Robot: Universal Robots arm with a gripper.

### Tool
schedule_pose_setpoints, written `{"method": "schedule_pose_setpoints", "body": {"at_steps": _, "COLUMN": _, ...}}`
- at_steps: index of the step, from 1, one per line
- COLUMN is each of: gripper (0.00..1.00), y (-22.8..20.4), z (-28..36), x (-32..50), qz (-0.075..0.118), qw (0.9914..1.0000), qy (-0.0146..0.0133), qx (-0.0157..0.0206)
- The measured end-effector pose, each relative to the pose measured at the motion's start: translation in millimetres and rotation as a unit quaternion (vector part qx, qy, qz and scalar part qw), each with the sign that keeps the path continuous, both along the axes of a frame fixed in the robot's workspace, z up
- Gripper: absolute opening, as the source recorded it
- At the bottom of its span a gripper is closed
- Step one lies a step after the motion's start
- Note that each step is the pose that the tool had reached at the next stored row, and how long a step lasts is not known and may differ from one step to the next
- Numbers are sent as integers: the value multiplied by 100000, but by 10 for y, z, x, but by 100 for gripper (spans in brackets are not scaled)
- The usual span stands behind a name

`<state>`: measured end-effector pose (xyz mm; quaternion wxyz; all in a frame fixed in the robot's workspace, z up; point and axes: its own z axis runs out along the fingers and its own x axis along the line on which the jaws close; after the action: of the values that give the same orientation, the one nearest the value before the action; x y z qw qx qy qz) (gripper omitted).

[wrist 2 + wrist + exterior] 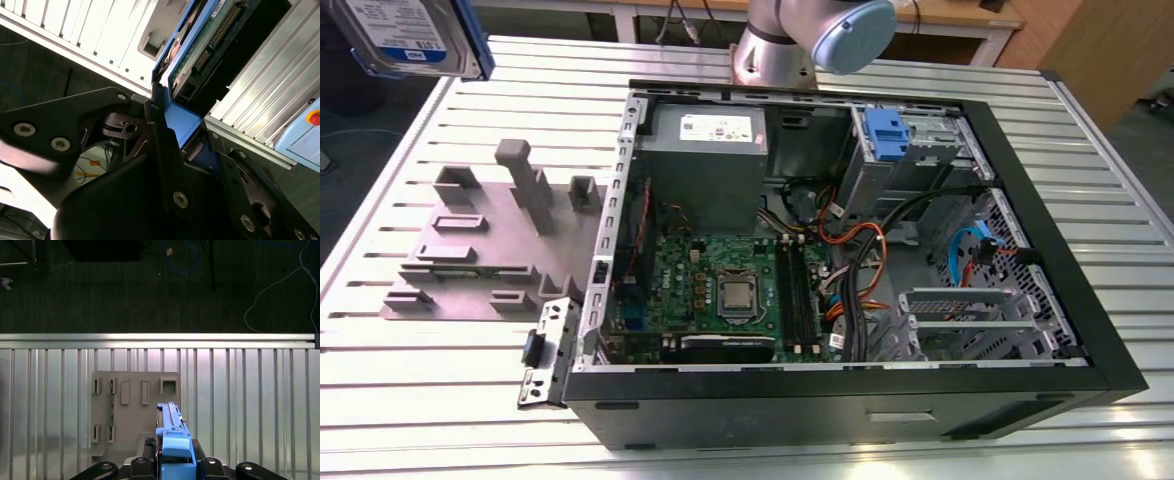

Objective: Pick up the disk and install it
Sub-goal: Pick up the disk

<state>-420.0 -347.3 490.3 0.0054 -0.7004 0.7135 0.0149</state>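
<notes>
**Inspector:** State of the tool?

**Recorder:** Clenched on the disk. In the second wrist view the tool [187, 132] has its black fingers [165, 150] closed on either side of the blue carrier that frames the disk [200, 47]. The carrier sits between them.

**Inspector:** Where is the disk?

**Recorder:** In the air, clear of the worktop [427, 400]. In the exterior view the disk [403, 35] sits in the upper corner on the exterior view's left. Its white-and-blue label faces the camera, and the blue carrier runs along one edge. It is well apart from the computer case [787, 405]. In the first wrist view the disk [172, 440] is seen edge-on above the grey fixture [132, 405]. The fixture lies flat on the slatted metal worktop.

**Inspector:** Condition of the case?

**Recorder:** It lies on its side with the panel off. The motherboard [720, 285] is exposed, with the power supply [707, 140] at the far end. A narrow blue bracket [887, 135] stands in the bay at the far corner on the exterior view's right. Orange and black cables [854, 240] run beside the board.

**Inspector:** And the arm?

**Recorder:** A grey joint of the arm [814, 35] shows beyond the far edge of the case.
</notes>
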Motion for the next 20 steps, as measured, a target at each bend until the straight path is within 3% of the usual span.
{"method": "schedule_pose_setpoints", "body": {"at_steps": 20, "gripper": 36, "y": 0, "z": 0, "x": 195, "qz": -1, "qw": 100000, "qy": 0, "qx": 1}}
